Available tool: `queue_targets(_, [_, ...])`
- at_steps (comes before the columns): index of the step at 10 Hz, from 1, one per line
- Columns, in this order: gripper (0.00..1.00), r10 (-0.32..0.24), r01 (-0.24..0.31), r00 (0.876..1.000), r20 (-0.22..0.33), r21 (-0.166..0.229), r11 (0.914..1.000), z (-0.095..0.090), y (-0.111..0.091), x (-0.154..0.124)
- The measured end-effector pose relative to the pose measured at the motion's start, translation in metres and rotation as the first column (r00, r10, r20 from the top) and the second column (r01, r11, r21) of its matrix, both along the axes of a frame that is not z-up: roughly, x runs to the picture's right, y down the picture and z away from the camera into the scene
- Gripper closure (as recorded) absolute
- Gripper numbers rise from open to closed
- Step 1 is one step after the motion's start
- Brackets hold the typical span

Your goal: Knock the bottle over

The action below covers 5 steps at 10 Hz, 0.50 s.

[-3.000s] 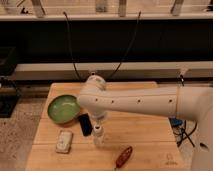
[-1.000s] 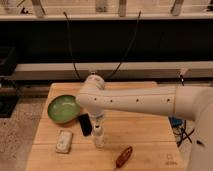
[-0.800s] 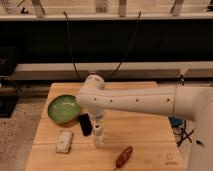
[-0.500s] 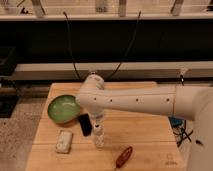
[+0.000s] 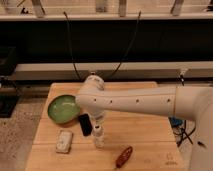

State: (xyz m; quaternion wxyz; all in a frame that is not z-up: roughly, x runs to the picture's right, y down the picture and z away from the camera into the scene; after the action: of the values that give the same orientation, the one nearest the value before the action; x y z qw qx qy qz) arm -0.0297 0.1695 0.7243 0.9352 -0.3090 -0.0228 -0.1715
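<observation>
Lab-like room: pincer (image 5: 89, 123) over wooden table (image 5: 145, 134), cabled wall.

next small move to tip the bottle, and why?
Probably a short sideways push into the bottle's upper half. The bottle stands upright on the wooden table, and the gripper hangs right at its cap, with a flat black object on the table just beside the bottle toward the green bowl. A high contact should topple it rather than slide it.
</observation>
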Motion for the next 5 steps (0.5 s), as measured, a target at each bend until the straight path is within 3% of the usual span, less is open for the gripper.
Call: queue_targets(5, [1.0, 0.006, -0.006, 1.0, 0.001, -0.011, 0.9999, -0.009, 0.0094, -0.0005])
